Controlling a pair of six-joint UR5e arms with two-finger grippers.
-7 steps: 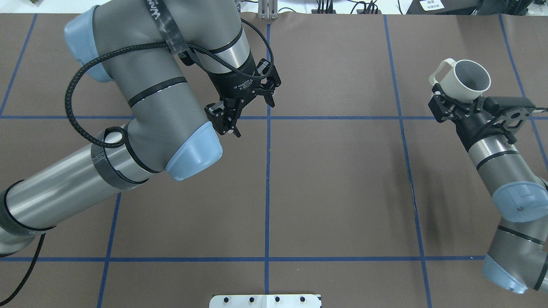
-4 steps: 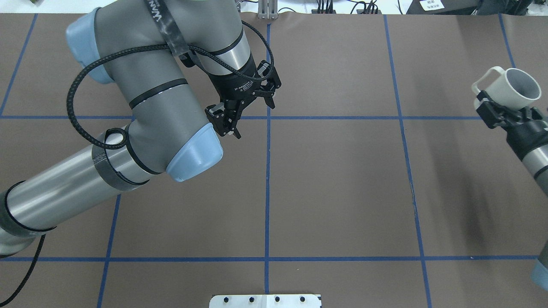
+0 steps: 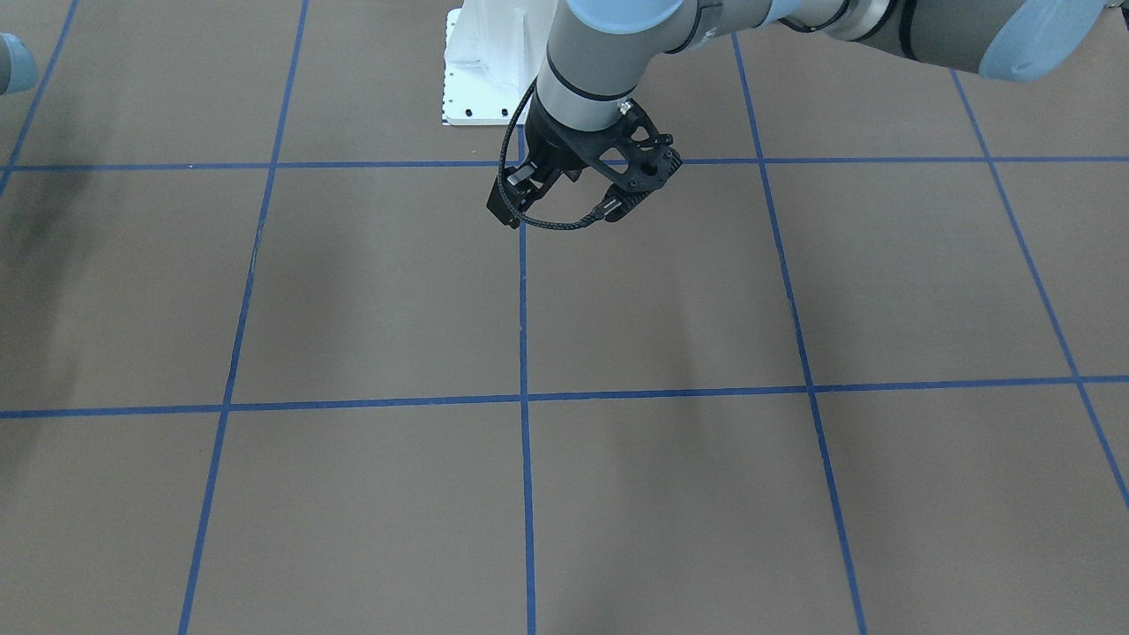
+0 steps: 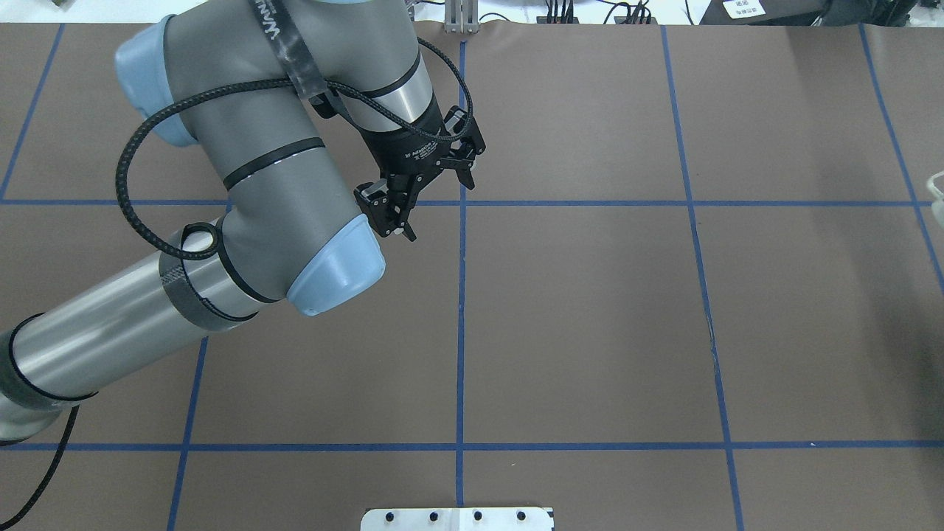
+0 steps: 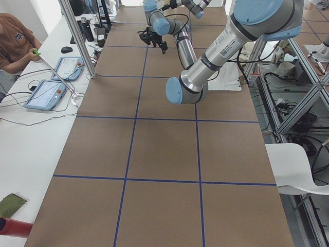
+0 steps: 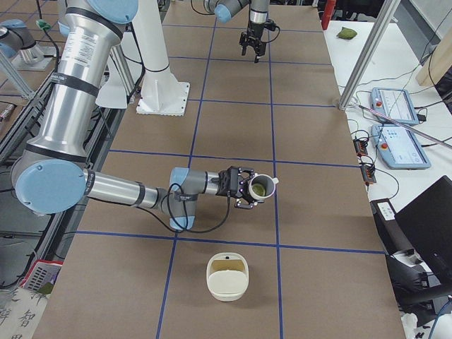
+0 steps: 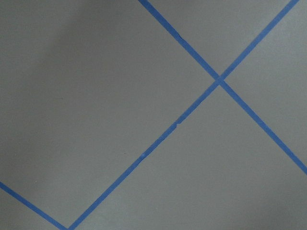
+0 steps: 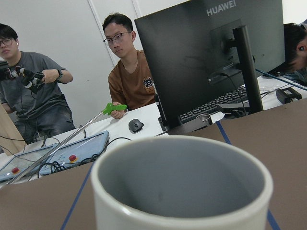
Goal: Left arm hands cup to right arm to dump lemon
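The left gripper (image 4: 439, 208) is hanging toward the desk's (image 4: 590, 332) far edge, fingers wide apart. The right gripper (image 6: 244, 188) is pinching the cup (image 8: 182, 182).

Shot from six points around one tabletop (image 4: 590, 332).
Overhead from behind the robot, looking forward and down; from across, steeply down, sharing the left claw (image 4: 440, 209) by a tape crossing (image 4: 462, 203). Lengthwise from both ends. Close above tape at the left wrist; over the cup (image 8: 182, 182) rim toward operators (image 8: 129, 72) at the right.
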